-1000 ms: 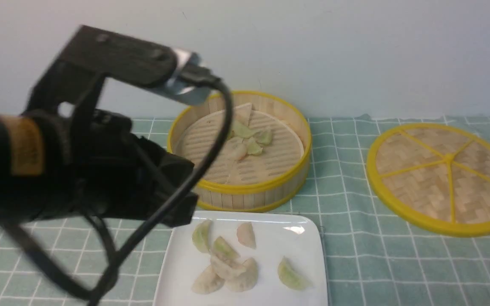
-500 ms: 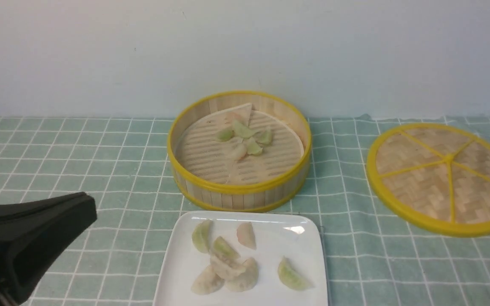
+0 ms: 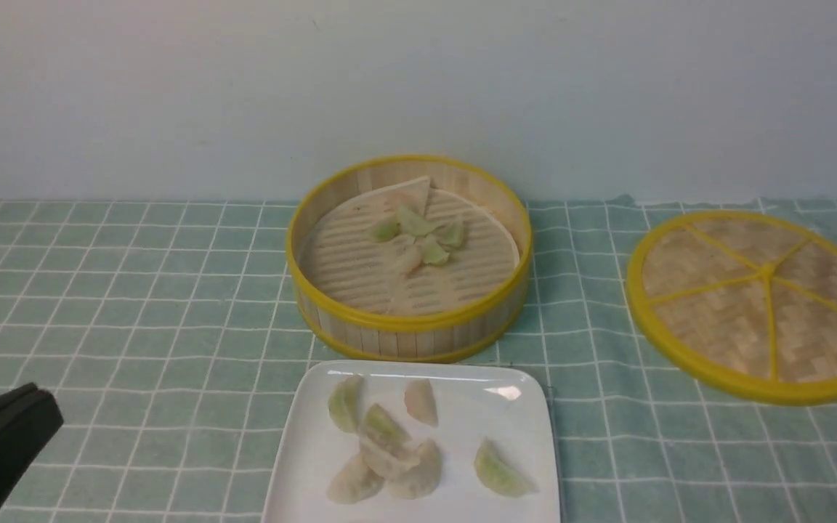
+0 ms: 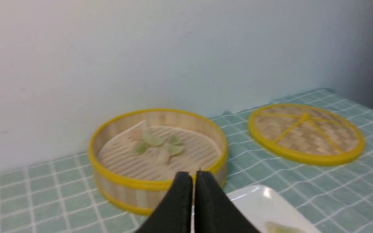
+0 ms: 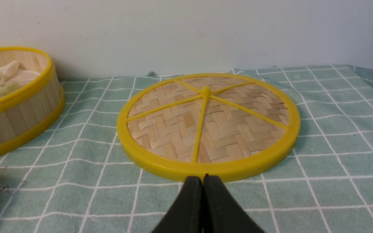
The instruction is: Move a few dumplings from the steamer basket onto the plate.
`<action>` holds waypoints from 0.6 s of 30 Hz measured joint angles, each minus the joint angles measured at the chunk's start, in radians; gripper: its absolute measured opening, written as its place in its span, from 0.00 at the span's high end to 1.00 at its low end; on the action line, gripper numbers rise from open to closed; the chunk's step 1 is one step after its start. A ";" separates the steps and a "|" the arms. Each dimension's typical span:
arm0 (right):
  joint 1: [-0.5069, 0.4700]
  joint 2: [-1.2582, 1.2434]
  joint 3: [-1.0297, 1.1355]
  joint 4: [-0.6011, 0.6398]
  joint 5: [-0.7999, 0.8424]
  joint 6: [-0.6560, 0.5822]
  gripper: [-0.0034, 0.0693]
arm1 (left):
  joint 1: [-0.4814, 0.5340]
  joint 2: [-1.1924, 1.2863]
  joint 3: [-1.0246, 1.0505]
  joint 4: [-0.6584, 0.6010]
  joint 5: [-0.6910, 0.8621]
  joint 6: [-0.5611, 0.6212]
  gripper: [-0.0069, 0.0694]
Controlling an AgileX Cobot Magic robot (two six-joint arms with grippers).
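- Your left claw [image 4: 191, 175] has its two tips pressed together.
- Your right claw [image 5: 202, 178] is pressed together too, tip against tip.
- In the front view, you can see a dark piece of your left arm [image 3: 8, 447] in the near left corner.
- The round steamer basket [image 3: 429, 341] sits behind the plate [image 3: 484, 396], with its yellow rim facing up.
- Inside the basket you can see a little bunch of dumplings [image 3: 433, 251], some green and some pale, near the middle and toward the back.
- More dumplings lie on your white plate: three green, one a bit pink, and three beige.
- One beige dumpling [image 3: 387, 457] lies on top of others in the bunch on the plate.
- One green dumpling [image 3: 500, 473] lies by itself on the plate's right side.
- The near edge of the plate is cut off from your front view.
- The flat woven lid [image 3: 709, 319] is on the checked green cloth [image 3: 193, 290], off to the right of your basket.
- A pale wall [image 3: 418, 80] is behind everything.
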 joint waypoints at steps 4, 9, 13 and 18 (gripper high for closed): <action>0.000 0.000 0.000 0.000 0.000 0.000 0.97 | 0.210 -0.143 0.189 -0.019 -0.030 0.019 0.92; 0.000 0.000 0.000 0.000 0.000 0.000 0.97 | 0.403 -0.196 0.343 -0.021 -0.021 0.022 0.92; 0.000 0.000 0.000 0.000 0.000 0.000 0.97 | 0.425 -0.197 0.354 -0.021 0.025 0.034 0.92; 0.000 0.000 0.000 0.000 0.000 0.000 0.97 | 0.427 -0.197 0.354 -0.021 0.056 0.037 0.92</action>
